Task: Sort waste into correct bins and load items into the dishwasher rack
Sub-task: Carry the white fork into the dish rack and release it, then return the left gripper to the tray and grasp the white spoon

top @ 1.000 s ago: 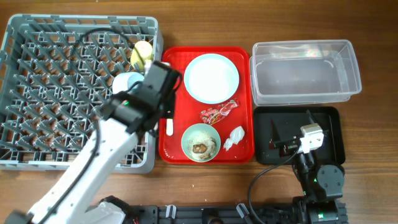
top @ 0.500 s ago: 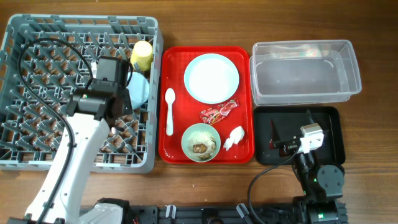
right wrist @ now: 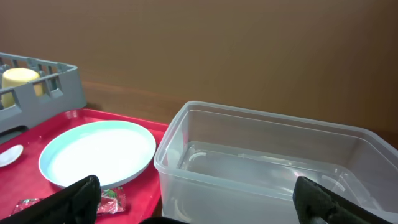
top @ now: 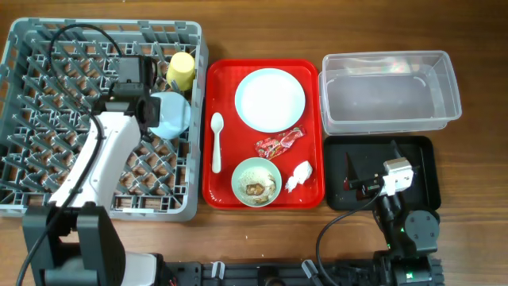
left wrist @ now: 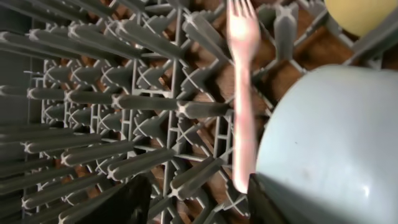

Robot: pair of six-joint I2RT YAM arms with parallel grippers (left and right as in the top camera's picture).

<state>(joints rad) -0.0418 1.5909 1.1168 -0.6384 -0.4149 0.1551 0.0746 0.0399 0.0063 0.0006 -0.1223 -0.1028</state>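
Observation:
My left gripper (top: 141, 95) is over the grey dishwasher rack (top: 48, 119). In the left wrist view its fingers (left wrist: 198, 199) are open, and a white fork (left wrist: 241, 93) lies on the pegs between them, its handle end by the right finger. A light blue dish (top: 171, 116) and a yellow cup (top: 182, 70) sit in the rack beside it. On the red tray are the plate (top: 270, 98), white spoon (top: 216, 141), red wrapper (top: 279, 144), white tissue (top: 299, 176) and a green bowl (top: 255, 181) with food scraps. My right gripper (top: 369, 184) is open and empty over the black tray (top: 421, 155).
The clear tub (top: 389, 91) stands behind the black tray, right of the red tray (top: 213, 191). In the right wrist view the tub (right wrist: 267, 168) fills the middle, between the open fingers (right wrist: 199, 198). The left arm's cable loops over the back of the rack.
My left arm has swung left from the red tray's edge to over the rack and then farther back. The spoon is uncovered. The right arm has not moved.

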